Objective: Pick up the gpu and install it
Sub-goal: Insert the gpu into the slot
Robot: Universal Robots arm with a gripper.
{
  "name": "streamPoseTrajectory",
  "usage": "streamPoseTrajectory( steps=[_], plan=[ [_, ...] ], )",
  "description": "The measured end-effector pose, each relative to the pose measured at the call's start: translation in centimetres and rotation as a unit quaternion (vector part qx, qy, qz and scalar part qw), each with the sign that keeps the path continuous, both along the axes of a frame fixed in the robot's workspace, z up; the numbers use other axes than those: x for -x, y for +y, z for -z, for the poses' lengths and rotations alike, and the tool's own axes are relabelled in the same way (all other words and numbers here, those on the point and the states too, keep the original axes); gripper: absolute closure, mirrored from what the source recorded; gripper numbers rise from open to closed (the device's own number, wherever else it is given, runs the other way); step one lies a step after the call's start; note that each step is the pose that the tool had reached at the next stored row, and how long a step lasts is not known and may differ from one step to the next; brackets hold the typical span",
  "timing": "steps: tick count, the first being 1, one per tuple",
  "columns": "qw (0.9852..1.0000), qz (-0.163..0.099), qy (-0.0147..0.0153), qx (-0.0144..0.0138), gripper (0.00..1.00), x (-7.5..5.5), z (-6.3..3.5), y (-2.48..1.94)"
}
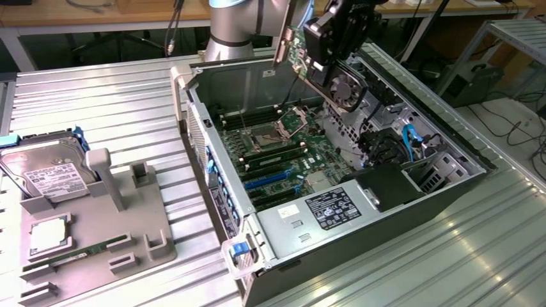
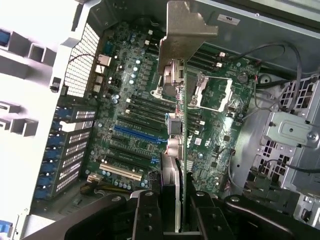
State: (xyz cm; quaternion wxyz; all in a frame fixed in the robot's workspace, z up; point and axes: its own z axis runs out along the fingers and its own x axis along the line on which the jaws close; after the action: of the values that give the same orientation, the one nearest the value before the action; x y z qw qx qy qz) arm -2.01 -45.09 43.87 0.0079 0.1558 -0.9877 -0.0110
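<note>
Item: gripper [image 1: 324, 51], upper centre of the exterior view, above the open computer case [image 1: 444, 192]. Fingers [image 2: 147, 215] closed on the gpu [image 1: 296, 51], clamping the card's edge from both sides.

Item: gpu [image 2: 186, 130]. Held in the air and tilted, clear of the motherboard [image 1: 290, 160]. Its pale metal bracket [image 2: 187, 30] is at the end away from the fingers. In the wrist view the card is seen edge-on over the board's slots.

Item: grey fixture [image 1: 128, 217], lower part of the exterior view's left, beside the case. Carries a hard drive [image 1: 47, 169] and a green memory stick [image 1: 85, 251].
</note>
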Motion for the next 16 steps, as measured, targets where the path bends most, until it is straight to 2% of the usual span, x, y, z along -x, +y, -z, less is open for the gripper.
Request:
streamPoseTrajectory(
  steps=[9, 16],
  plan=[
    [0.9993, -0.039, 0.0, 0.0, 0.72, 0.0, 0.0, 0.0],
    [0.9977, -0.068, 0.0, 0.0, 0.72, 0.01, 0.0, -0.01]
  ],
)
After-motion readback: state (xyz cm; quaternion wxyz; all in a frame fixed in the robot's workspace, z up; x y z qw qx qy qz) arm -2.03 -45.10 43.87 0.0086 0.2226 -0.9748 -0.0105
